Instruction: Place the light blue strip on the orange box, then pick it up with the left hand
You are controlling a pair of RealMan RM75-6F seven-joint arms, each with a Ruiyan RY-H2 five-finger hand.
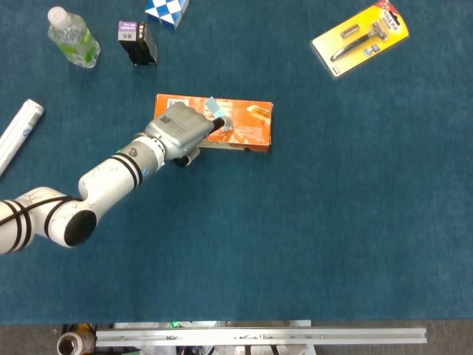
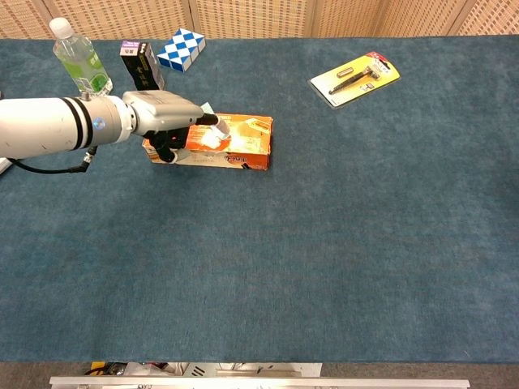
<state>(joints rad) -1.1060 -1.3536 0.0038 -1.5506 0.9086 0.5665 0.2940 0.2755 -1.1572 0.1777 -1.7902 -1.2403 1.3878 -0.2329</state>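
The orange box [image 1: 251, 126] [image 2: 247, 142] lies flat left of the table's middle. My left hand [image 1: 179, 129] [image 2: 166, 113] reaches over its left half from the left. The fingers stand apart, one over the light blue strip [image 1: 214, 109] [image 2: 208, 107] on top of the box, the other at the box's front side. The strip's far end sticks up past the box's back edge in the chest view, and its near end is hidden under the upper finger. My right hand shows in neither view.
A water bottle [image 1: 72, 35], a small black box [image 1: 137, 41] and a blue-and-white cube puzzle [image 1: 166, 11] stand at the back left. A yellow razor pack [image 1: 360, 37] lies at the back right. A white tube [image 1: 18, 133] lies at the left edge.
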